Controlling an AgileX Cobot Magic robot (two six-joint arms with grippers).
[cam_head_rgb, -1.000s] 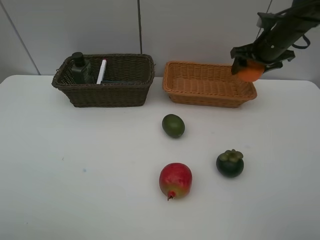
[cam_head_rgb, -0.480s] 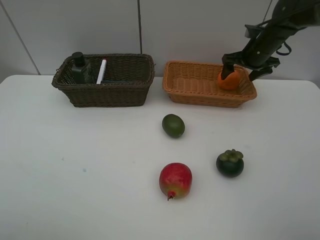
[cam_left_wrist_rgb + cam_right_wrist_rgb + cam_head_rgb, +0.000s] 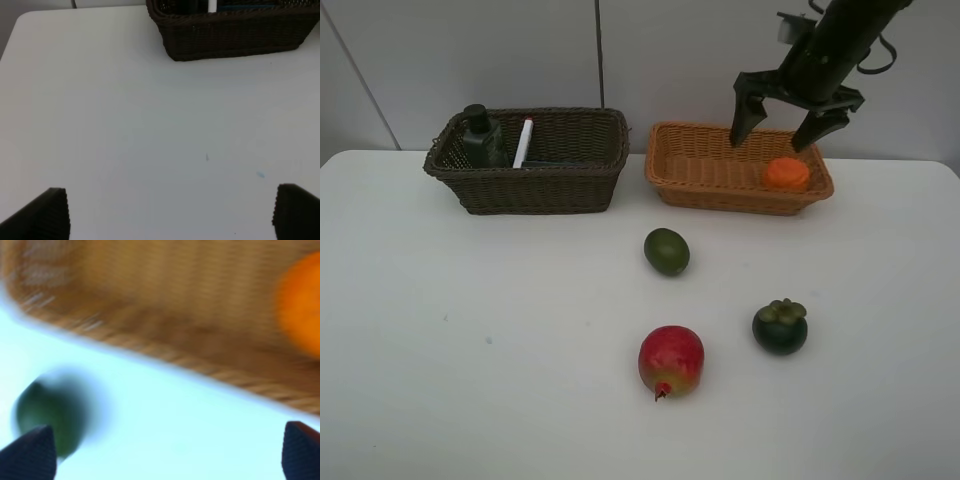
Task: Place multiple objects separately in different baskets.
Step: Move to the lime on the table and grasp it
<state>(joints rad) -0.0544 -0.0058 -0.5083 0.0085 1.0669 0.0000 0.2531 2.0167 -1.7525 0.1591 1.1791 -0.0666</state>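
The orange lies in the right end of the light tan basket. My right gripper hangs open and empty just above that basket; its wrist view is blurred and shows the orange, the basket and the lime. The dark brown basket holds the dark green pump bottle and the white marker. The lime, mangosteen and pomegranate lie on the table. My left gripper is open over bare table, well in front of the brown basket. The pink bottle and eraser are not visible.
The white table runs to a grey wall behind the baskets. The two baskets stand side by side at the back with a narrow gap between them.
My right gripper carried the orange left over the tan basket, let it go inside, opened wide and lifted. The left arm has not visibly moved.
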